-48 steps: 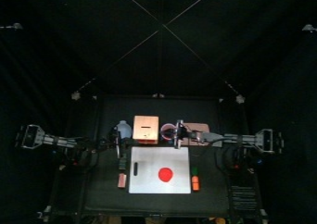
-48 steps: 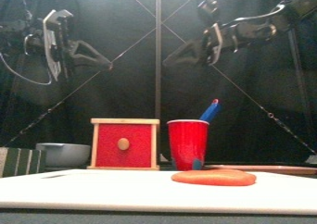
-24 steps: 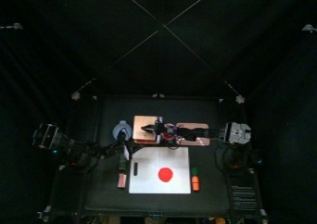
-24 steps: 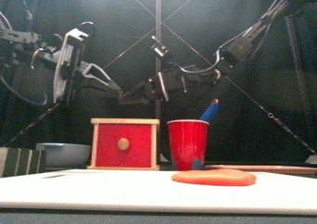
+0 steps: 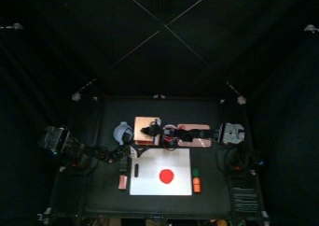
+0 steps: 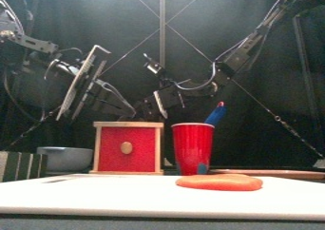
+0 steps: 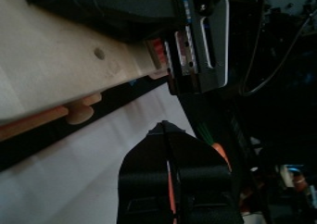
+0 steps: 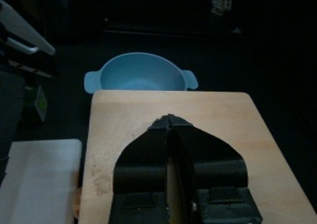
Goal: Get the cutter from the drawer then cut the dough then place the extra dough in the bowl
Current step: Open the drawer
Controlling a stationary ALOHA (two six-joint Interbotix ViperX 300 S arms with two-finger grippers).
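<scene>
Black curtains are closing in the small black table [image 5: 106,197], where a white cutting board [image 6: 76,191] is being used as the work surface. A flat red dough disc [image 6: 219,182] is lying uncut near the board's middle. At the far side, a pale wooden box [image 8: 136,126] is being shown with its red drawer front [image 6: 127,139] shut. The cutter is not being shown and is judged to be inside.

The right gripper [image 8: 173,126] is being held close above the box's top, jaws pressed together on nothing. The left gripper [image 7: 165,133], likewise closed and empty, is being held over the board's far left corner, near the drawer front. A blue-grey bowl [image 8: 140,75] is waiting left of the box, and a red cup [image 6: 193,146] with a blue toy knife [image 6: 216,111] is standing right of it.

The drawer's small round knob [image 6: 124,147] is judged the place to be pinched. The box looks light and may need steadying from above, since it could slide. The metal cutter is expected to be light, stiff and slick, and best taken by its wire handle. The dough is expected to be soft and easily torn.
</scene>
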